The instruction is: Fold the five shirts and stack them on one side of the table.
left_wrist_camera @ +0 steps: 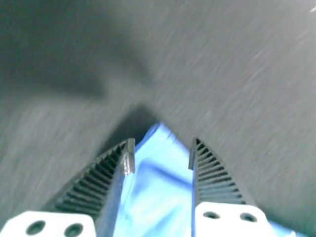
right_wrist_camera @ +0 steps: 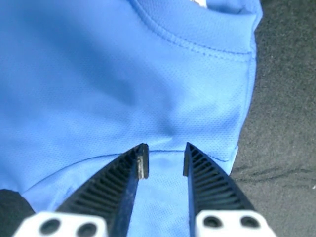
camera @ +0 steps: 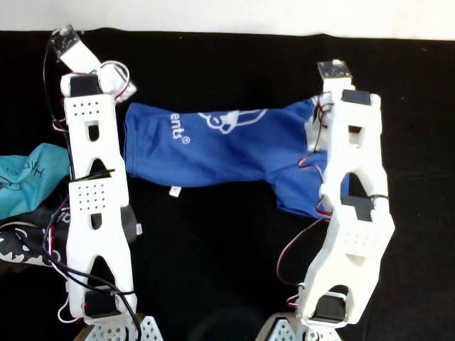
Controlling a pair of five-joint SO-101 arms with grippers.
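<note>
A blue shirt (camera: pixel 220 145) with white print lies spread across the black table (camera: pixel 213 256), between the two arms. My left gripper (camera: pixel 114 82) is at the shirt's far left corner. In the left wrist view it (left_wrist_camera: pixel 160 148) is open, with a corner of the blue cloth (left_wrist_camera: pixel 158 187) lying between its fingers. My right gripper (right_wrist_camera: pixel 165 155) is open just above the blue shirt (right_wrist_camera: pixel 123 84), near a seam and the cloth's edge. In the high view the right arm (camera: pixel 348 163) covers the shirt's right end.
A teal shirt (camera: pixel 28 174) and a black-and-white patterned garment (camera: pixel 18 245) lie bunched at the table's left edge, behind the left arm. Bare black table stretches in front of the blue shirt, between the two arm bases.
</note>
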